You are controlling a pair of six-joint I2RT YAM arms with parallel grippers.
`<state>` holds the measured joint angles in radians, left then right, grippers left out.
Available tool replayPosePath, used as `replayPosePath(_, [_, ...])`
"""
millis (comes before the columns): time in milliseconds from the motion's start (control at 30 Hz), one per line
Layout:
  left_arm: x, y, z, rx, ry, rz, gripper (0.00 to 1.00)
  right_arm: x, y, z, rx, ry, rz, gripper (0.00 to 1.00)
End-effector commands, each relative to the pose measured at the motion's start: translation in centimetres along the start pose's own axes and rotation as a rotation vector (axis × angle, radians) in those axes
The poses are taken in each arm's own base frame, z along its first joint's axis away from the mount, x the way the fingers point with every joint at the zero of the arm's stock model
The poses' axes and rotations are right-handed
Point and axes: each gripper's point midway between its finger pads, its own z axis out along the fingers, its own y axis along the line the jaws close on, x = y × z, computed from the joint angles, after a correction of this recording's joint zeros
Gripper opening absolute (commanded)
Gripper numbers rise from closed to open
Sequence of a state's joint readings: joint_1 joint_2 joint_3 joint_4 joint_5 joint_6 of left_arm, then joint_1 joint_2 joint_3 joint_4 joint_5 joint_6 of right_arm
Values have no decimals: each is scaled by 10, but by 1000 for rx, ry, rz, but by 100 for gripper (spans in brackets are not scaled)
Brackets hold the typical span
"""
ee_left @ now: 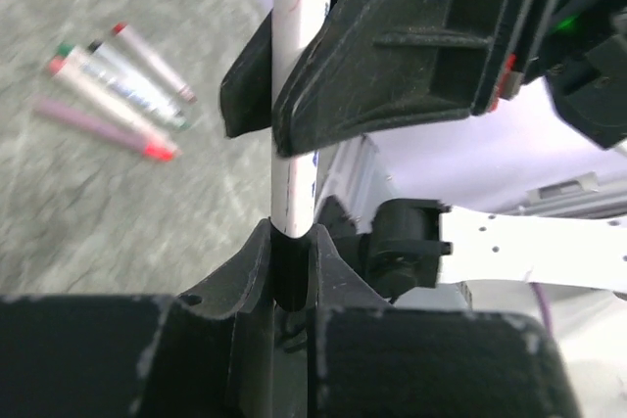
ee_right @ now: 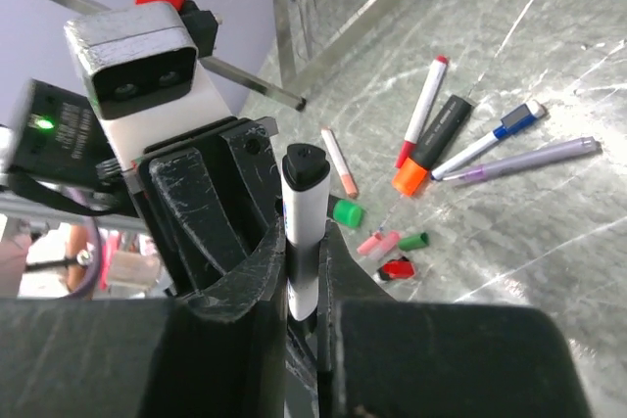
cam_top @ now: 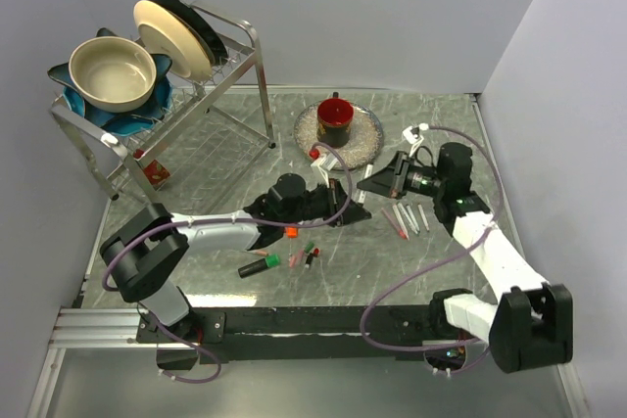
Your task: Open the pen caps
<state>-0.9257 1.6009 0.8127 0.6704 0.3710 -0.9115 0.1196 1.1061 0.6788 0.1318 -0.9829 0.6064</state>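
Several loose pen caps (ee_right: 345,212), green, pink and red, lie on the table (ee_right: 549,242) near the left gripper (ee_left: 291,276). It and the right gripper (ee_right: 302,286) both clamp one white pen (ee_left: 291,178), whose black cap (ee_right: 305,164) points toward the left gripper. The blue barrel print is unreadable.

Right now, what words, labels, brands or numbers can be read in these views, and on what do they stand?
No text can be read in any view.
White pen: faint coloured print along the barrel, too blurred and cut off to read.
Loose pens: print on the barrels, too small and blurred to read.
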Motion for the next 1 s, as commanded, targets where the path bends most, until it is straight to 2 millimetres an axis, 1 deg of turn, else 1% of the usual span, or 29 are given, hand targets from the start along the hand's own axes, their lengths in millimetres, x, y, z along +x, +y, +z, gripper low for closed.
replayPosePath(0, [72,0,-31,-7,219,-56,1,-104,21,-51,104,-392,-171,0])
replayPosePath(33, [81,3,-36,-23,240,-39,1,-110,30,-58,89,-433,-190,0])
replayPosePath(67, [96,9,-45,-48,272,-43,1,-112,26,-62,98,-454,-167,0])
replayPosePath(133, [102,8,-57,-54,276,-39,1,-114,24,-64,86,-473,-124,0])
replayPosePath(167, [107,14,-64,-72,279,-46,1,-112,19,-64,94,-476,-107,0])
replayPosePath(200, [103,9,-67,-68,262,-36,1,-111,14,-64,102,-478,-104,0])
replayPosePath(233, [103,12,-70,-89,259,-30,1,-107,6,-61,117,-457,-82,0])
replayPosePath(267, [97,16,-70,-119,228,-19,1,-106,1,-61,136,-445,-79,0])
replayPosePath(300, [88,13,-71,-125,196,-1,1,-104,-10,-60,180,-426,-141,0])
replayPosePath(333, [87,19,-74,-168,195,11,1,-93,-24,-61,240,-382,-139,0])
replayPosePath(367, [74,24,-72,-216,140,29,1,-96,-30,-64,294,-373,-204,0])
replayPosePath(400, [69,26,-73,-242,124,43,1,-92,-44,-69,365,-319,-367,0])
replayPosePath(433, [65,30,-74,-289,125,60,1,-80,-54,-73,418,-240,-387,0])
replayPosePath(467, [59,42,-75,-359,99,73,1,-76,-66,-79,469,-165,-536,0])
replayPosePath(500, [57,48,-75,-392,101,102,1,-57,-81,-83,512,-70,-500,0])
replayPosePath(533, [55,54,-77,-462,118,111,1,-56,-86,-88,544,-39,-528,0])
replayPosePath(567, [53,68,-77,-533,114,131,1,-53,-98,-94,598,3,-571,0])
replayPosePath(600, [51,73,-76,-569,120,164,1,-44,-107,-99,627,38,-552,0])
replayPosePath(633, [46,71,-72,-589,126,185,2,-40,-112,-102,642,58,-557,0])
replayPosePath(667, [54,83,-72,-640,171,199,4,-39,-119,-107,673,77,-568,0])
replayPosePath(700, [53,88,-72,-672,185,229,5,-37,-123,-110,691,86,-562,0])
replayPosePath(733, [44,82,-63,-671,180,247,6,-39,-125,-113,708,87,-563,0])
replayPosePath(767, [54,95,-63,-721,233,257,8,-38,-129,-116,728,98,-567,0])
replayPosePath(800, [52,99,-61,-745,246,285,9,-36,-137,-119,753,118,-553,0])
replayPosePath(833, [45,94,-52,-744,244,304,9,-35,-141,-120,766,132,-550,0])
replayPosePath(867, [52,106,-51,-782,281,314,9,-32,-147,-122,776,160,-541,0])
replayPosePath(900, [53,112,-54,-821,302,337,10,-28,-152,-124,792,182,-527,0])
replayPosePath(933, [51,110,-49,-826,304,351,10,-26,-156,-125,799,196,-522,0])
replayPosePath(967, [55,117,-49,-849,324,356,10,-23,-164,-127,809,216,-503,0])
